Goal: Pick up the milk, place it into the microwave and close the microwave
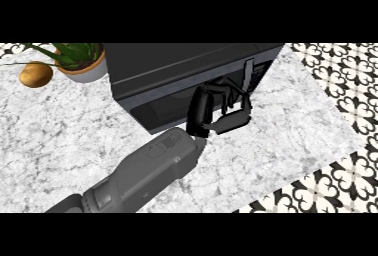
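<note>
Milk first: I can't see it anywhere on the counter (pixel 295 130), so I judge it's inside the microwave (pixel 177 65), behind the door (pixel 159 112), though nothing here proves it. My left hand (pixel 221 112) is up against the door's front, just below the handle (pixel 247 75), fingers bent well over toward the thumb and holding nothing. It looks like a push, not a grasp.

To do the closing well, I want flat fingers on the door near the handle side, pressing straight into the front until it sits flush. I don't want to shove the whole microwave back along the counter.

Now the count:
- one microwave
- one door
- one handle
- one hand on one grey forearm (pixel 140 175), with my right out of view
- far left, one potted plant (pixel 77 62)
- just beside it, one round brown fruit (pixel 35 74)
- no milk in sight
</note>
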Controlling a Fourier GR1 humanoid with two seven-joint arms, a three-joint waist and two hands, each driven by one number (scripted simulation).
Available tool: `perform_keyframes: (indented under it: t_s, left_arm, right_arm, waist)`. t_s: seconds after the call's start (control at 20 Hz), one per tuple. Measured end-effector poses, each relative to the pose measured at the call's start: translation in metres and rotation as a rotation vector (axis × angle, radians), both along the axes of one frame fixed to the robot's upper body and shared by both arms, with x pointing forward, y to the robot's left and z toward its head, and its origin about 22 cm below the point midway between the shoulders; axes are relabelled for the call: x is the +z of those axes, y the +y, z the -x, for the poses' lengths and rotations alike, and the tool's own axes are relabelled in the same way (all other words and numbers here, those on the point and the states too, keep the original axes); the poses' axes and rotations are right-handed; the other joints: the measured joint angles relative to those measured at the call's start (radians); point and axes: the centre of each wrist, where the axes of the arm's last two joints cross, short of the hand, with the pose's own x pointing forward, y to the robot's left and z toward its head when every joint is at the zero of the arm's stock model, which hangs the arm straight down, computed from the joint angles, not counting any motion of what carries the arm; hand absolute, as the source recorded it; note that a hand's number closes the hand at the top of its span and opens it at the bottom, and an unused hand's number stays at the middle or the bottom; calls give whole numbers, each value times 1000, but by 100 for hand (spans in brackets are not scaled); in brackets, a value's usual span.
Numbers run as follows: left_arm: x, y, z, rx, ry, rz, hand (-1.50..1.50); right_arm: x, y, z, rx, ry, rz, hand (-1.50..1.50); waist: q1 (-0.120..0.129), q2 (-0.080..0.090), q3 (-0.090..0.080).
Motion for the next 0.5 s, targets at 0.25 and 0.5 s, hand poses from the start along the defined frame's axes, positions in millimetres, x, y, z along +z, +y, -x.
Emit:
perform_keyframes:
  t_s: [0.25, 0.5]
  left_arm:
    - [0, 0, 0, -1, -1, 5, 150]
    - [-3, -1, -2, -21, -11, -32, 150]
  right_arm:
    - [6, -3, -2, 12, -8, 15, -150]
    - [11, -2, -3, 46, -18, 12, -150]
  waist:
    - [-1, 0, 0]
    - [-3, -1, 2]
